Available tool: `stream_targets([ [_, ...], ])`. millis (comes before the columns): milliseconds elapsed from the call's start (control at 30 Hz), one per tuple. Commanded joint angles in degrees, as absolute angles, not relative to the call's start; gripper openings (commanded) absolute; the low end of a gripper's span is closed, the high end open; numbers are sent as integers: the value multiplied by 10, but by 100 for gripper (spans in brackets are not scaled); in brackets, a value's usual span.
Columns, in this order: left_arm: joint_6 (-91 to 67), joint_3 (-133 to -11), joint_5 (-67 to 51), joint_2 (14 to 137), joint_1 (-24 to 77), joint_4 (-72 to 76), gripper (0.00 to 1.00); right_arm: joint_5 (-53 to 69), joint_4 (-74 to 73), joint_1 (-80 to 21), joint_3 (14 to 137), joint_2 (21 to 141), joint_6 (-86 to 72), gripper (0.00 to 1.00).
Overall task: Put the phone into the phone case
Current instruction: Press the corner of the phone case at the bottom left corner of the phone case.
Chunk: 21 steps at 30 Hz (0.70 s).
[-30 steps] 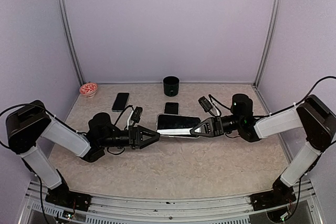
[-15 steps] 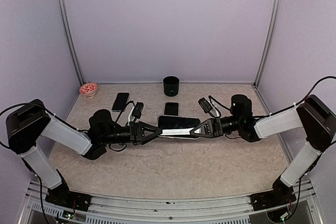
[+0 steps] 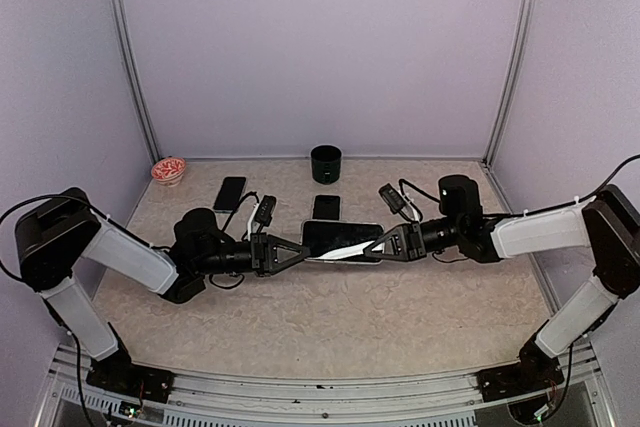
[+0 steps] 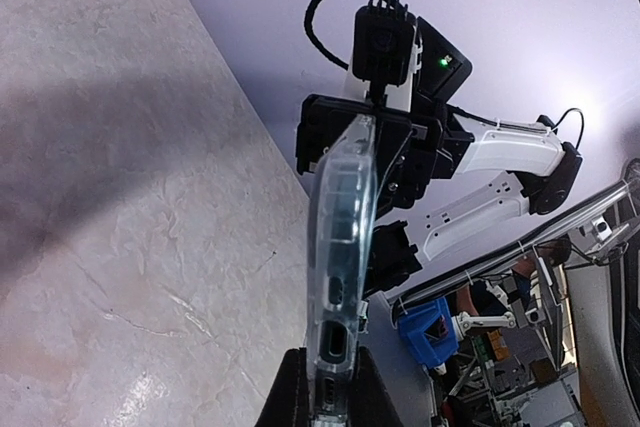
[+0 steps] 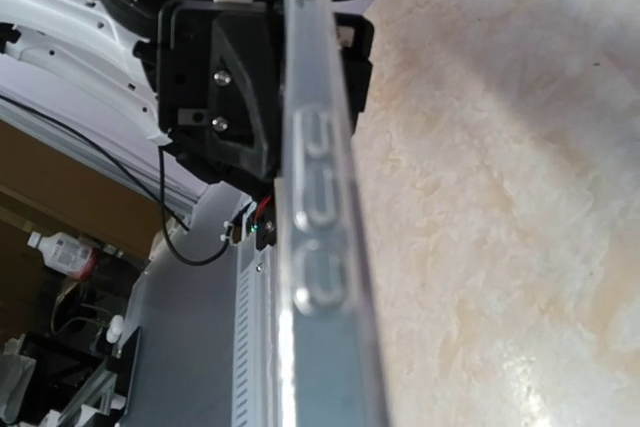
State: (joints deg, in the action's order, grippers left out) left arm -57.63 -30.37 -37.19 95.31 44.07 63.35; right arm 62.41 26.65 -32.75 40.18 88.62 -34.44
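A clear phone case (image 3: pixel 342 247) with a dark phone (image 3: pixel 340 233) lying in it hangs above the middle of the table, tilted on its long edge. My left gripper (image 3: pixel 301 250) is shut on its left end and my right gripper (image 3: pixel 373 244) is shut on its right end. The left wrist view shows the case (image 4: pixel 340 237) edge-on, pinched between my two black fingers (image 4: pixel 292 397). In the right wrist view the case's edge (image 5: pixel 320 247) fills the middle and hides my own fingers. How fully the phone sits in the case I cannot tell.
A black phone (image 3: pixel 230 193) lies on the table at the back left, and a smaller dark phone (image 3: pixel 326 207) lies just behind the held case. A black cup (image 3: pixel 325 163) stands at the back wall. A pink bowl (image 3: pixel 168 169) sits in the back left corner.
My left gripper has slid right onto the left end of the case and shut on it. The right gripper has kept its grip, shifting slightly.
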Motion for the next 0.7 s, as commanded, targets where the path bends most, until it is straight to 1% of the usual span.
stream_targets([
  [0, -588, -325, -382, 955, 447, 635, 2, 568, 236, -332, 421, 867, -282, 0],
  [67, -583, -325, -381, 954, 445, 628, 19, 577, 235, -332, 420, 864, -280, 0],
  [167, -580, -321, -381, 949, 438, 625, 35, 601, 243, -332, 418, 858, -286, 0],
  [233, -576, -319, -383, 942, 428, 621, 41, 624, 259, -332, 415, 856, -298, 0],
  [367, -557, -325, -390, 926, 414, 602, 44, 657, 286, -332, 409, 856, -321, 0],
  [500, -537, -340, -403, 917, 410, 577, 45, 674, 304, -332, 403, 866, -341, 0],
  [667, -525, -354, -416, 918, 408, 564, 45, 697, 368, -335, 383, 884, -387, 0],
])
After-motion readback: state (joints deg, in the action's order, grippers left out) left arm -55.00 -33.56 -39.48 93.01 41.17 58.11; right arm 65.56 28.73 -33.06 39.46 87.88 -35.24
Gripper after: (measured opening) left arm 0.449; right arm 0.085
